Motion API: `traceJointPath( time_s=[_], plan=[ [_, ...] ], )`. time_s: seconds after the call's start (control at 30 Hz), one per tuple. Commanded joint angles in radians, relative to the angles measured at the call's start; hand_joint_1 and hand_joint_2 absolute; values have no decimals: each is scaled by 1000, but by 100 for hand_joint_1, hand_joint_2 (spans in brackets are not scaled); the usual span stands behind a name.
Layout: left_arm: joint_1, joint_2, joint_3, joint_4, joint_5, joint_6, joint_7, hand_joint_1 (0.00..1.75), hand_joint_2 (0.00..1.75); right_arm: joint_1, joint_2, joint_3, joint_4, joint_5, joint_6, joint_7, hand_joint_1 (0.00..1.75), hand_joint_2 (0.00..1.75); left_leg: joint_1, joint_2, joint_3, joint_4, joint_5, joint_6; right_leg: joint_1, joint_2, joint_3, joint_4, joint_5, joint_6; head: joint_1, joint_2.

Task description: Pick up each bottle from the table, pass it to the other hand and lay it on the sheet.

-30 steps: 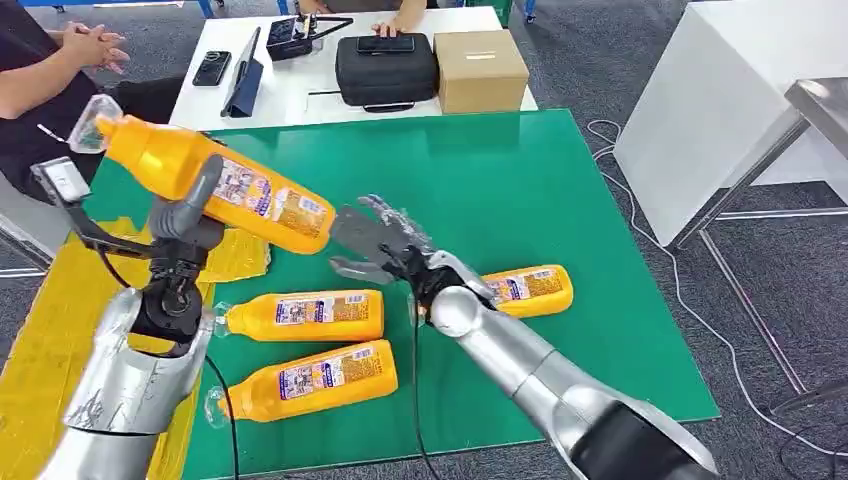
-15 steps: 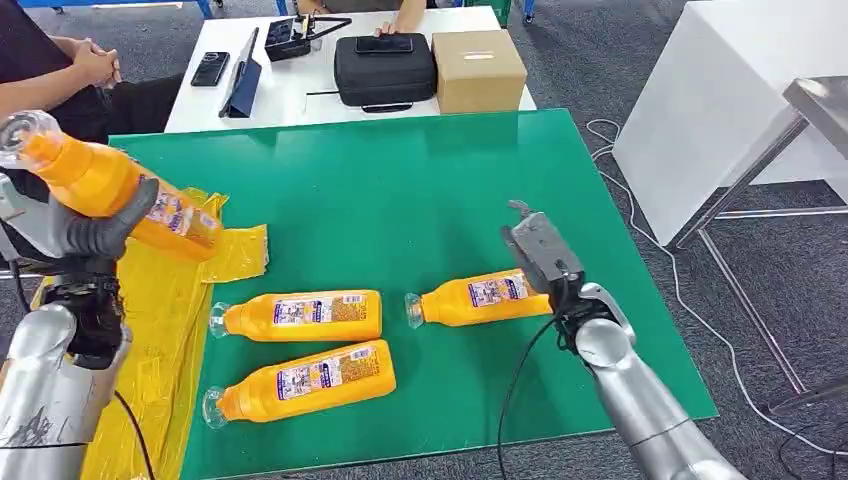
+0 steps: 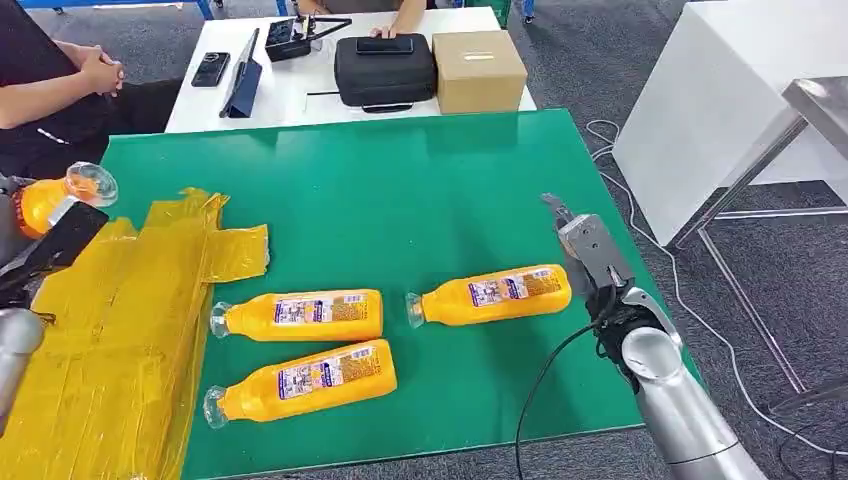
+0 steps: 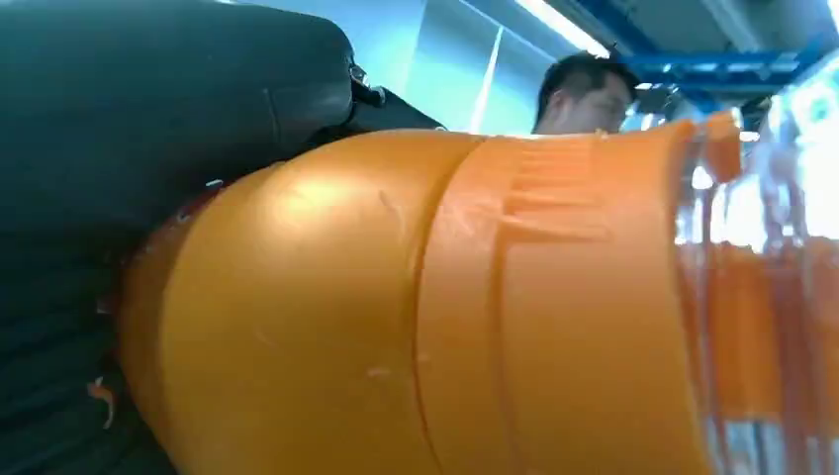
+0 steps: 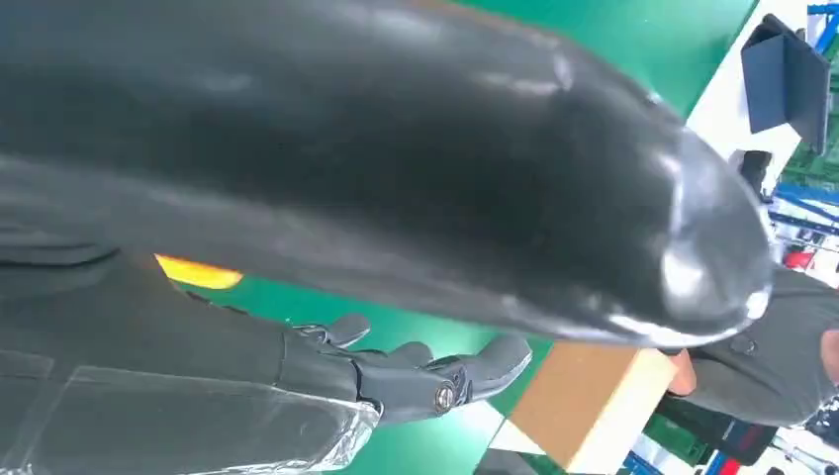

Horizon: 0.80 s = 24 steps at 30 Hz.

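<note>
At the far left edge of the head view, my left hand (image 3: 45, 245) grips an orange bottle (image 3: 60, 192) with a clear cap, held above the left side of the yellow sheet (image 3: 120, 330). The left wrist view shows that bottle (image 4: 396, 317) up close against the dark hand (image 4: 148, 119). Three more orange bottles lie on the green table (image 3: 440, 180): two near the sheet (image 3: 300, 315) (image 3: 305, 378) and one further right (image 3: 495, 293). My right hand (image 3: 590, 250) is open, just right of that third bottle, holding nothing; its fingers (image 5: 416, 376) are spread apart.
Behind the green table, a white table carries a black case (image 3: 385, 65), a cardboard box (image 3: 480, 68) and a phone (image 3: 211, 68). A person (image 3: 50, 90) sits at the back left. A white cabinet (image 3: 730, 90) stands to the right, with cables on the floor.
My left hand has carried its bottle left and down, out to the sheet's left edge. My right hand has drawn back to the right, past the rightmost bottle.
</note>
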<state>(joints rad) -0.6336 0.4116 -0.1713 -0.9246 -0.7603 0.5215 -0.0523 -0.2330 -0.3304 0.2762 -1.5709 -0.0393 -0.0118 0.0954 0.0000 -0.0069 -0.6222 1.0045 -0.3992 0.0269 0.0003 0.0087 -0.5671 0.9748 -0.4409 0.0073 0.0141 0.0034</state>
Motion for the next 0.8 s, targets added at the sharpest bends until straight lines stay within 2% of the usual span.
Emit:
traceJointPath(
  time_s=[0.03,0.13,0.37,0.47,0.57,0.8],
  plan=[
    [-62,33,-86,241,-125,-1,44,175,175,-66,-5,66,29,-38,3,4,0,0,0,2,5,0,-3,-2,0,0,5,0,-2,0,0,0],
    [-56,15,-100,311,-182,9,26,175,175,-69,-13,92,17,-56,2,8,0,0,-1,2,4,-1,-1,-1,-1,1,4,-1,-1,0,0,0],
    [-5,-95,-168,338,-227,25,-13,175,175,-49,-33,121,-17,-81,1,10,0,0,-2,-2,5,-2,-1,-1,-2,-2,5,-2,-2,1,-1,0],
    [-26,-163,-210,340,-242,6,-13,175,175,-23,-36,123,-50,-84,2,10,0,0,-1,-6,6,-2,-1,-1,-1,-7,8,-3,-3,1,0,0],
    [-66,-204,-224,374,-218,-15,-20,175,175,-40,-37,143,-47,-91,15,19,0,0,-1,-7,4,0,-1,-1,-1,-7,5,-2,-3,1,0,0],
    [-96,-256,-226,399,-151,-12,-71,175,175,-70,-27,173,-28,-101,29,34,0,0,-1,-4,1,0,0,-1,-1,-4,2,-1,-1,1,0,0]
  ],
)
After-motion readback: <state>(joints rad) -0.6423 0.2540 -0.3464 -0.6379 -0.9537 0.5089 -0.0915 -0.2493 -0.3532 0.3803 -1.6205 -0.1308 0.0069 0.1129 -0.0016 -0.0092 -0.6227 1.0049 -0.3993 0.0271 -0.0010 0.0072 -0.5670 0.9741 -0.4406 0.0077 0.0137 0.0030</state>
